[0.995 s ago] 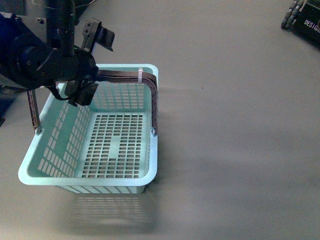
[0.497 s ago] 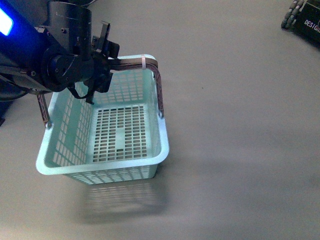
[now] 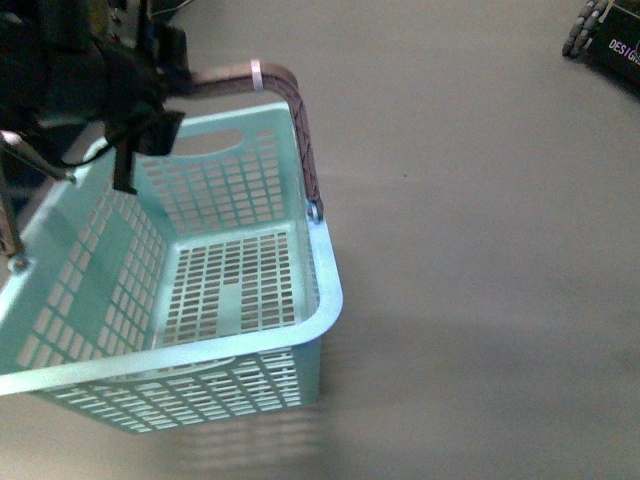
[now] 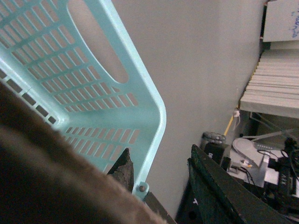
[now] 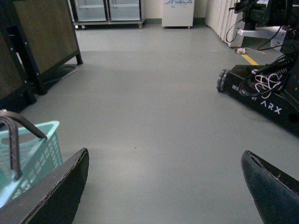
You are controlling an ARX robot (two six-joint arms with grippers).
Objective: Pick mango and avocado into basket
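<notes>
The light blue basket (image 3: 325, 290) hangs tilted above the grey floor, empty. My left gripper (image 3: 150, 75) is shut on its brown handle (image 3: 300, 130) near the pale tie. In the left wrist view the basket's slotted wall (image 4: 140, 88) fills the near side, with my left gripper (image 4: 161, 182) around the blurred handle. My right gripper (image 5: 168, 186) is open and empty above bare floor, with the basket's corner (image 5: 44, 149) and handle (image 5: 14, 135) beside it. The mango and the avocado are out of view.
A black wheeled robot base (image 5: 261, 93) stands to the right and shows at the far right in the front view (image 3: 605, 35). A dark panel on legs (image 5: 42, 37) and cabinets (image 5: 110, 9) stand further off. White shelving (image 4: 275, 84) shows in the left wrist view.
My left arm has lifted the basket by its handle, up and toward the camera. The basket now looks larger, tilted, and shifted left in the front view.
</notes>
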